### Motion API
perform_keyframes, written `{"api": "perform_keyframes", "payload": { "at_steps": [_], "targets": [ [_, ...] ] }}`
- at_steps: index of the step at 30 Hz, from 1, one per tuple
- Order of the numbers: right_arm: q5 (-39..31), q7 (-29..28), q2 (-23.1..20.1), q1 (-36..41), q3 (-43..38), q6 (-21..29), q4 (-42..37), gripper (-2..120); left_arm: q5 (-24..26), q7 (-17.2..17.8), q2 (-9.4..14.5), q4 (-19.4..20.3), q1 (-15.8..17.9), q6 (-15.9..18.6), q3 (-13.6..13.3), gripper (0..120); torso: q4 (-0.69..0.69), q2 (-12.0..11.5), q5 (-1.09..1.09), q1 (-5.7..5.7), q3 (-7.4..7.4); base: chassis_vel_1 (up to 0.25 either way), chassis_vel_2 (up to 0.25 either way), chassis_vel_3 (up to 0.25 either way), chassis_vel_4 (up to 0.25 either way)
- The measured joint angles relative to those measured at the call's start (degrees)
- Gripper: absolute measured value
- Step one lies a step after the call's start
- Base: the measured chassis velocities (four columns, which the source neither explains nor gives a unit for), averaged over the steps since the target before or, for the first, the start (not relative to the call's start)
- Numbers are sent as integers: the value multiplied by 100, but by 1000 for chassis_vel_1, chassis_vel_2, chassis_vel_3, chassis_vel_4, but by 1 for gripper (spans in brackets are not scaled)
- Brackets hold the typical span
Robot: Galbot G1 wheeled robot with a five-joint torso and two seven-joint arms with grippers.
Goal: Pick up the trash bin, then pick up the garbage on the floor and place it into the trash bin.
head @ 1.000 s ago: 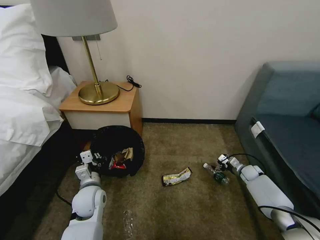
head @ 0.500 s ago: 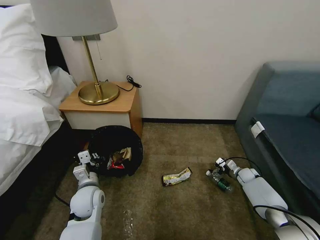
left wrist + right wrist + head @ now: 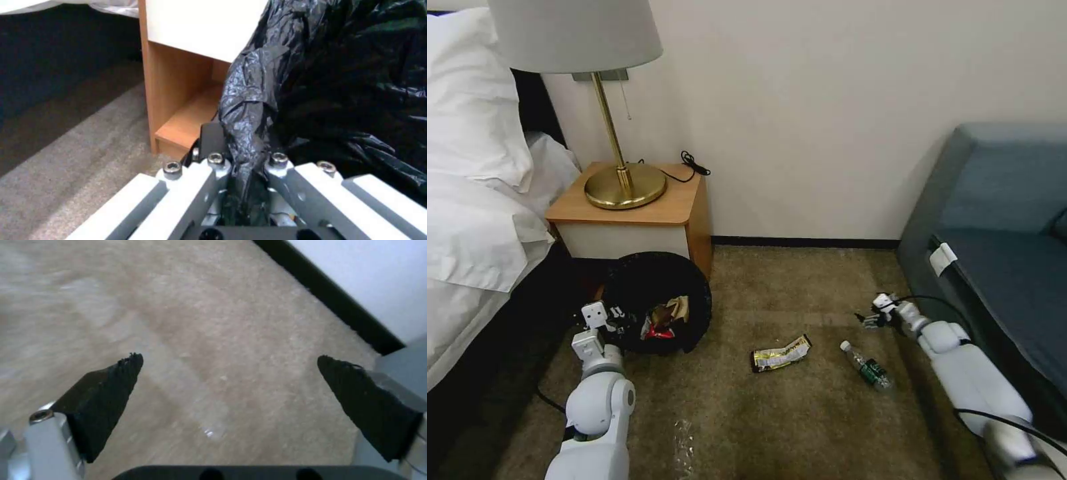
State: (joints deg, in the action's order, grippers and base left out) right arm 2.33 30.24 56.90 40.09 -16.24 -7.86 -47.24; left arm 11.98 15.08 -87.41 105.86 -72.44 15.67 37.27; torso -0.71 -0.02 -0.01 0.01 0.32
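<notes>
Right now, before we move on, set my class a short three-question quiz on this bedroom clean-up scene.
1. True or false: the left claw is shut on the liner of the trash bin.
2. What lies nearest the right claw? A) bottle B) dark wrapper C) lamp
3. Fill in: the right claw's fingers are ____, holding nothing.

Key: 1 true; 2 A; 3 open
</notes>
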Motion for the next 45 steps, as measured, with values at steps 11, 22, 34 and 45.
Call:
{"api": "perform_keyframes", "payload": {
  "at_steps": [11,22,34,45],
  "targets": [
    [-603,708,-453,840,-122,-108,-490,100,-14,-2,-47,-105,106,-7,-115,2,0,0,1,0,0,0,0,0,0],
    [-438,942,-469,1090,-71,-418,-355,100,-55,1,-84,-113,117,-10,-166,2,1,0,0,0,0,0,0,0,0],
    [-280,1226,-355,1119,-52,-686,-100,100,-55,6,-88,-49,82,-15,-130,2,2,0,0,0,0,0,0,0,0],
    [-122,1223,-185,1087,-56,-775,148,100,-49,8,-87,-59,108,-15,-141,2,1,0,-1,0,1,0,0,0,0]
  ]
}}
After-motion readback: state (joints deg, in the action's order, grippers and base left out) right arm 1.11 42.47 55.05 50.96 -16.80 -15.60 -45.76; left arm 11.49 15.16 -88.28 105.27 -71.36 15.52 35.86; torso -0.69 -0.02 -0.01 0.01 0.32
